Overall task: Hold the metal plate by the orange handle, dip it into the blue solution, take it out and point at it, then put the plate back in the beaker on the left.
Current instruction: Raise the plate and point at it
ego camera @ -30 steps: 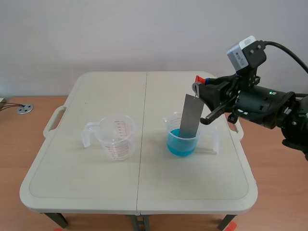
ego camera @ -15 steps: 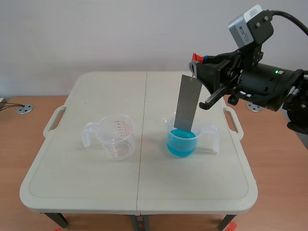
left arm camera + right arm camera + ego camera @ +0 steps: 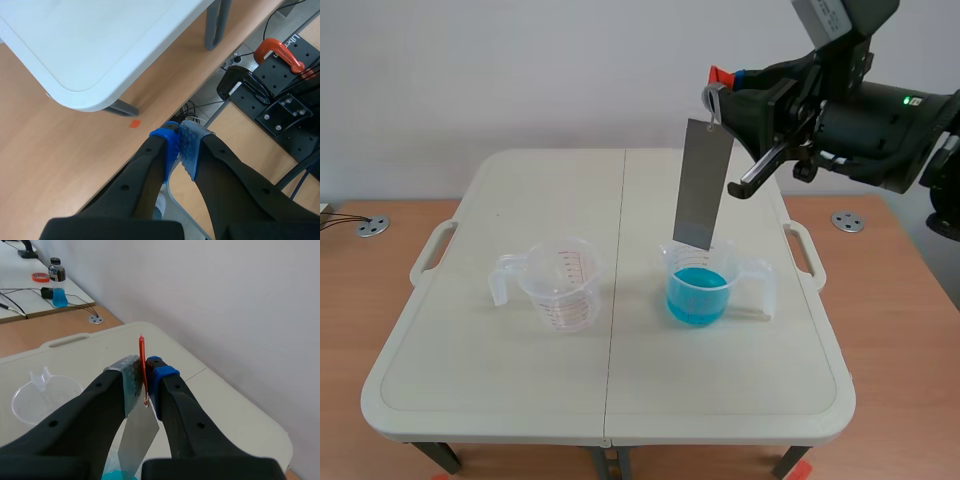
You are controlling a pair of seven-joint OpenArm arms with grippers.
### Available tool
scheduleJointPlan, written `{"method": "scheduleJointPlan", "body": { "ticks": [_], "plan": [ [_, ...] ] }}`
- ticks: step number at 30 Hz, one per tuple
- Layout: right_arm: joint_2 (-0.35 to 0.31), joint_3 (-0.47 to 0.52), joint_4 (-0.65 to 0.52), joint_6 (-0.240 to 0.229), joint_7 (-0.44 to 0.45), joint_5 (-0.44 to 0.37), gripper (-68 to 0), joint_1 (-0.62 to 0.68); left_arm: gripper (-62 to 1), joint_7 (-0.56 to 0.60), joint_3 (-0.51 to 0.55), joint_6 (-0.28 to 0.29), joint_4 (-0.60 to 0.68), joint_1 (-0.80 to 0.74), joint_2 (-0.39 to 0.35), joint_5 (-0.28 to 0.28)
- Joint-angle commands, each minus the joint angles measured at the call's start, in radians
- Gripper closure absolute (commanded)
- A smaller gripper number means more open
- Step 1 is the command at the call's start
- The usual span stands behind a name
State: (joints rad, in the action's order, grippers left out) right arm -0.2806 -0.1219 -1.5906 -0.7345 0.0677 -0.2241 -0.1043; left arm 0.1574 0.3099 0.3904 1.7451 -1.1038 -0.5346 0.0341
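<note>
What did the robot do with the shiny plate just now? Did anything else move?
The right pincer lifted the metal plate upward, out of the blue solution. Its lower end now hangs over that beaker, clear of the liquid. The pincer stayed shut on the orange handle. The empty beaker did not move.

scene: front, wide | wrists: fwd-down past jaws | shared: table (image 3: 500,380)
</note>
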Motion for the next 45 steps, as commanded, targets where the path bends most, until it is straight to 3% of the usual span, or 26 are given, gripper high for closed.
{"method": "scheduleJointPlan", "body": {
  "ticks": [1,10,22,35,45],
  "plan": [
    [-0.016,0.013,-0.032,-0.001,0.015,-0.016,-1.3,-0.015,-2.5,0.011,-0.001,0.000,0.007,0.024,-0.003,-0.003],
    [-0.016,0.049,-0.105,-0.001,-0.043,-0.073,-1.3,-0.014,-2.5,0.008,-0.002,-0.002,0.007,0.148,-0.063,-0.015],
    [-0.016,0.056,-0.204,-0.001,-0.133,-0.158,-1.3,-0.014,-2.5,-0.008,-0.064,0.002,0.007,0.414,-0.064,-0.015],
    [-0.016,0.056,-0.254,0.000,-0.187,-0.219,-1.3,-0.014,-2.5,-0.109,-0.323,0.018,0.001,0.743,-0.064,-0.014],
    [-0.016,0.056,-0.254,0.000,-0.205,-0.232,-1.3,-0.014,-2.5,-0.159,-0.548,0.024,-0.106,1.014,-0.026,-0.014]
  ]
}}
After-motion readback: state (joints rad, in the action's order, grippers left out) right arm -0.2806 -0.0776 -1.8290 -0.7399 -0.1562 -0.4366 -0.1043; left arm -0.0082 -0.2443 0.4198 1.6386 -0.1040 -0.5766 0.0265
